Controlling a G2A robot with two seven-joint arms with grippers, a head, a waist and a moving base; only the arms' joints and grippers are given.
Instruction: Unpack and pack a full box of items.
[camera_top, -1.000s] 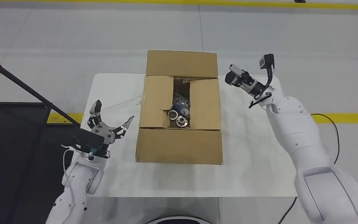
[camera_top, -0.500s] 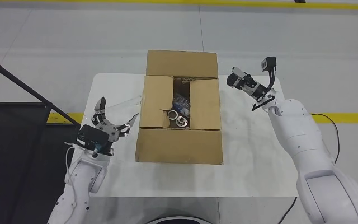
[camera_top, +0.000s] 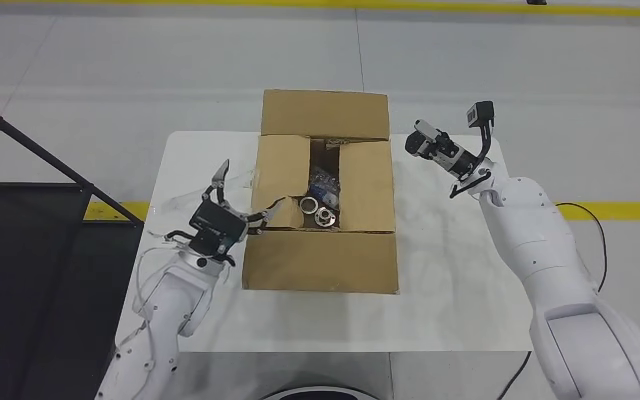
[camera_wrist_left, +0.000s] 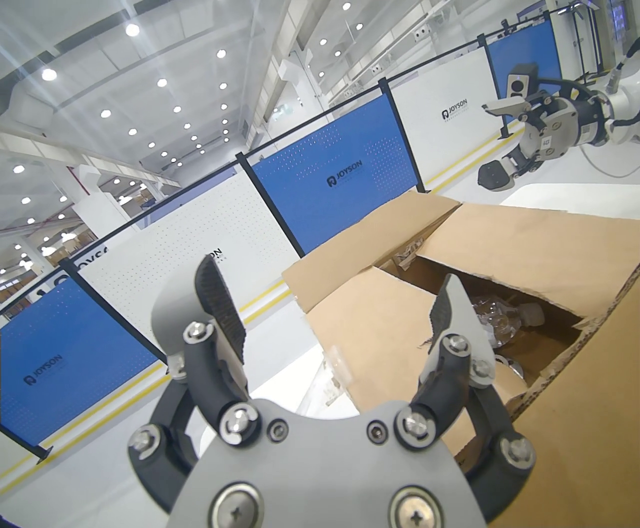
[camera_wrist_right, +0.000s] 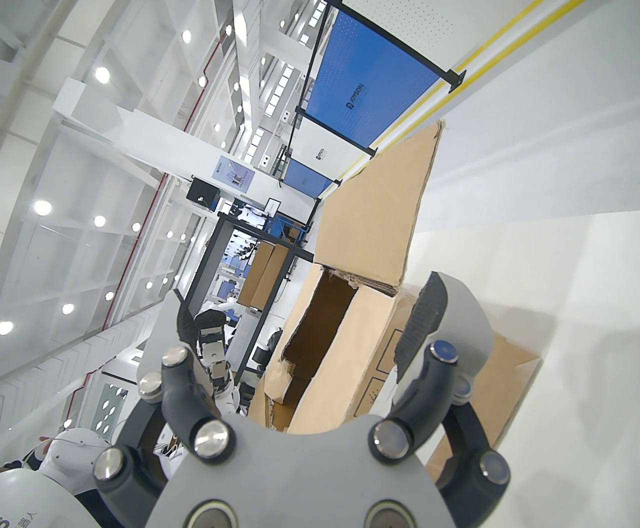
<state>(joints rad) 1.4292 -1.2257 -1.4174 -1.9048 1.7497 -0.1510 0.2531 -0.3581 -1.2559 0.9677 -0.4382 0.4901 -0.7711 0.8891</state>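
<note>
Top view shows a brown cardboard box (camera_top: 320, 255) in the middle of the white table (camera_top: 450, 290). Its flaps are partly open, and the gap in the top has rough, torn edges. Inside lie shiny round metal rings (camera_top: 318, 210) and a crinkly clear bag (camera_top: 323, 183). The left gripper (camera_top: 246, 192) is spread wide and holds nothing. One of its fingers is right at the torn flap on the box's left side. The right gripper (camera_top: 411, 138) is spread too, holds nothing, and hangs near the box's far right corner.
</note>
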